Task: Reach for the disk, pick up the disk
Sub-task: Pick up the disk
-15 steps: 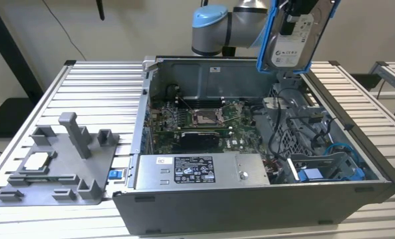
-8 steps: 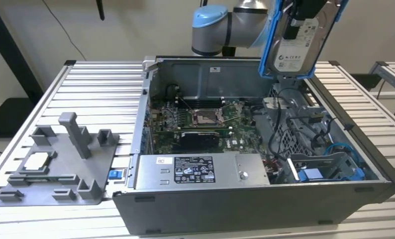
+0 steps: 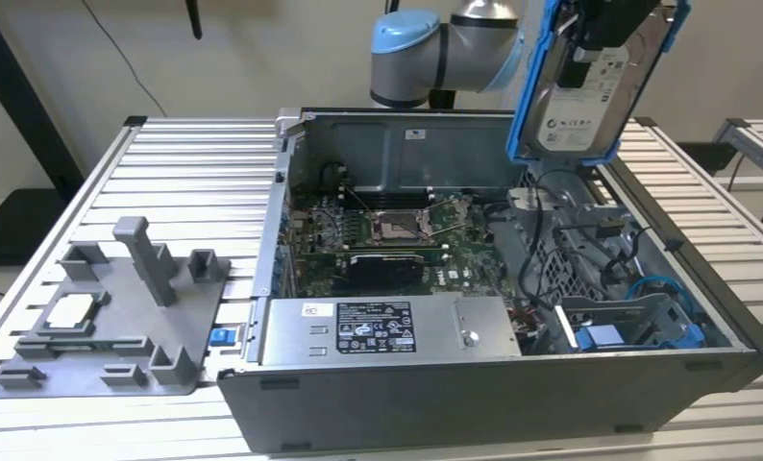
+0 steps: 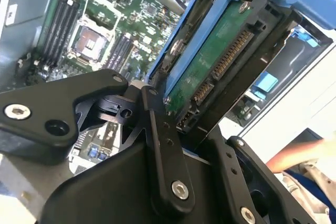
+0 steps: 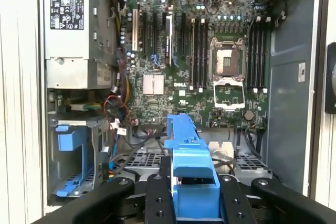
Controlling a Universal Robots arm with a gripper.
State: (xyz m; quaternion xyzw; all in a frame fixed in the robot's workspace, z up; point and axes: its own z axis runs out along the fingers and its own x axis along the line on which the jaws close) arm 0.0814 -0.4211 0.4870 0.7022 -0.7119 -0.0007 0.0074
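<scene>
A: Exterior view: the flat silver-grey metal disk with a white label, framed in a bright blue plastic bracket (image 3: 596,82), hangs upright in the air above the open grey computer case (image 3: 510,375), clear of the case's rear corner on the exterior view's right. What holds it?

B: The black gripper (image 4: 181,129) is clamped on it. In the second wrist view 2 black fingers (image 4: 160,145) press on either side of the disk's upper end, with its green circuit board and connector row facing the camera. In the first wrist view the blue bracket (image 5: 190,174) stands edge-on between the gripper's linkages (image 5: 157,198).

A: Below it?

B: The green motherboard (image 5: 199,61) with an empty processor socket, a grey power supply box with a label (image 3: 388,329), and an empty blue drive cage (image 3: 638,331) near the front on the exterior view's right.

A: Outside the case?

B: A grey plastic fixture tray (image 3: 106,317) on the slatted metal table (image 3: 189,163), carrying a small square silver chip (image 3: 74,309), well apart from the disk.
</scene>
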